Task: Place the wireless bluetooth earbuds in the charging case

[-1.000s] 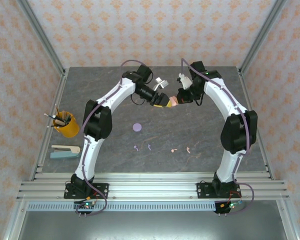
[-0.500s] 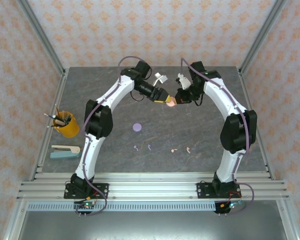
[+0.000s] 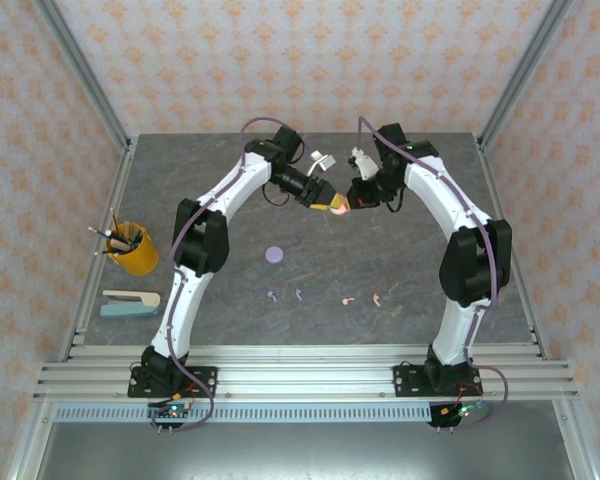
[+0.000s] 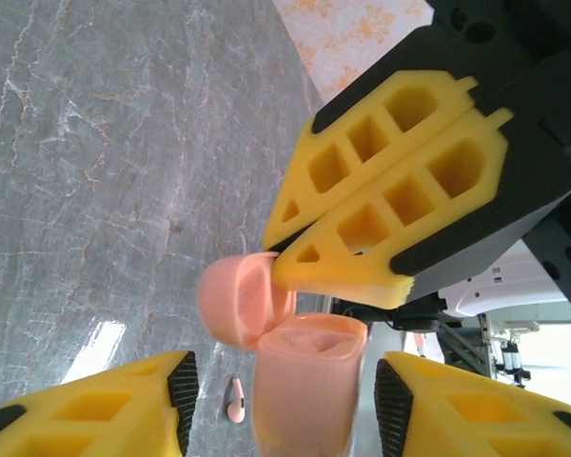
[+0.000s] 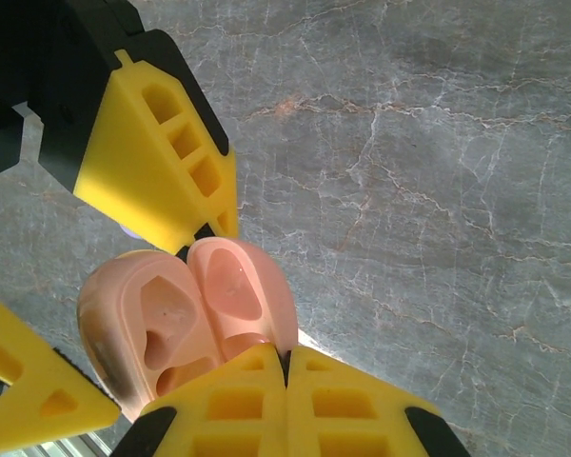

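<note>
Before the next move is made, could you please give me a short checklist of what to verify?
1. Lid of the pink charging case open, inside empty: ok.
2. Hold by the right gripper, shut on the case's edge: ok.
3. Hold by the left gripper: not ok, its fingers flank the case body with a gap on one side.
4. Both pink earbuds lying free on the table: ok.
5. Which socket suits which earbud: cannot tell.
</note>
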